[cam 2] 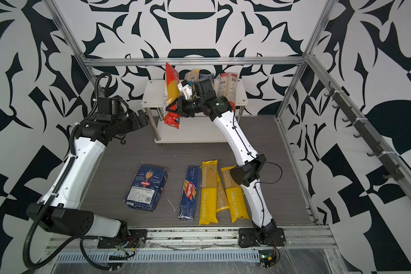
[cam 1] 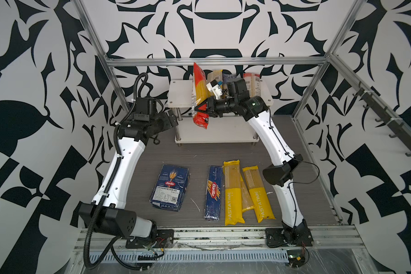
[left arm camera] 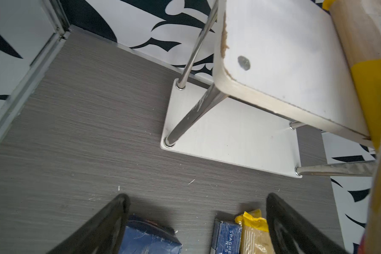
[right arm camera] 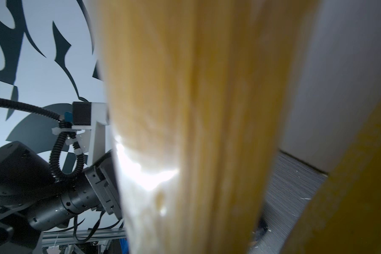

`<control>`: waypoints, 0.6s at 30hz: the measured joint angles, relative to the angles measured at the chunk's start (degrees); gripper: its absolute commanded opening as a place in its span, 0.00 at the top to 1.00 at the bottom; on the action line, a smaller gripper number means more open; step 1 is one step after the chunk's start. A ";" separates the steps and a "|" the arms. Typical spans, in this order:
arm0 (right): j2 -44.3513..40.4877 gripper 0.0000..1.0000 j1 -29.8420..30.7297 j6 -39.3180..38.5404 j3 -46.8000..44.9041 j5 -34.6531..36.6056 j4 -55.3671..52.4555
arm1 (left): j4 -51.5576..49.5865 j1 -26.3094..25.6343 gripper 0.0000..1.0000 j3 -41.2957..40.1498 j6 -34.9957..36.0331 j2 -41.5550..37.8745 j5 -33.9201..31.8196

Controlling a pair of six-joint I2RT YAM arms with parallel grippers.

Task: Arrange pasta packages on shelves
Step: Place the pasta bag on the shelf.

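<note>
Both top views: right end effector [cam 1: 201, 109] pinching red spaghetti bag [cam 1: 198, 91], upper centre, lower end overhanging shelves [cam 1: 178, 93] top board. Left wrist: left end effector [left arm camera: 197, 196] spread wide, bottom of frame, shelves upper right. Right wrist: bag's blurred pasta fills centre.

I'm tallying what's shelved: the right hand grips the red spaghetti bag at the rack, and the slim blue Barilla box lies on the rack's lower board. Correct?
No. The slim blue Barilla box lies on the grey table in front of the rack, not on its lower board, as both top views show. The right hand does grip the red spaghetti bag at the rack.
</note>
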 measured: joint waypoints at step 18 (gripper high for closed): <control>1.33 0.52 -1.77 10.05 0.24 -1.68 7.56 | 3.50 0.00 0.01 -1.16 -1.33 2.23 10.60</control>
